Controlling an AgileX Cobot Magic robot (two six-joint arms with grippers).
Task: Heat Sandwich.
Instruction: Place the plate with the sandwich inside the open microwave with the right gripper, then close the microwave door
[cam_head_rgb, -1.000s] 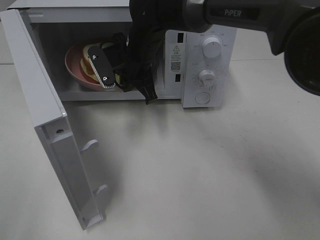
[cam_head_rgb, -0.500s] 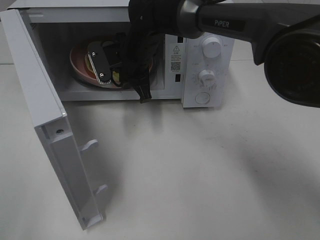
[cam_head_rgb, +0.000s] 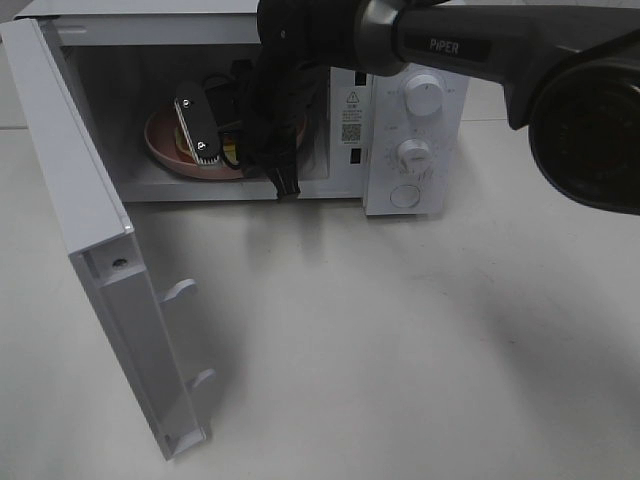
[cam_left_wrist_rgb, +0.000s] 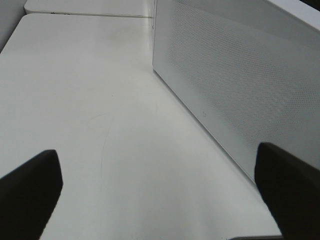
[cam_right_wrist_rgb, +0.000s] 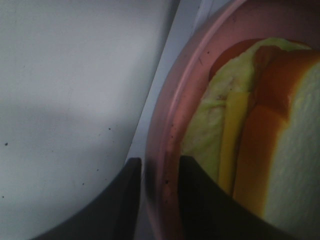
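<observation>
Your sandwich (cam_right_wrist_rgb: 250, 125) is inside the microwave (cam_head_rgb: 415, 100), lying on the pink plate (cam_right_wrist_rgb: 165, 125) on the oven floor. It sits just inward of the plate edge that the right gripper (cam_right_wrist_rgb: 160, 200) straddles. From that gripper the sandwich lies ahead and to the inner side of the rim, its bands of pale bread, yellow and orange filling running roughly along the rim. The bread looks soft and spongy; the plate is smooth, thin-walled and round, with a raised lip. The right gripper's jaws are narrow, one dark finger on each side of the lip. You cannot tell whether they are closing on it to grip it or have just let it go. The right arm is far nearer; it reaches in through the oven's mouth, so the next move likely calls for a careful lift of the plate. The left gripper (cam_left_wrist_rgb: 160, 200) is spread wide and holds nothing, low over the white counter (cam_head_rgb: 400, 330) beside the oven's perforated open door. The door (cam_head_rgb: 90, 250) hangs fully open
</observation>
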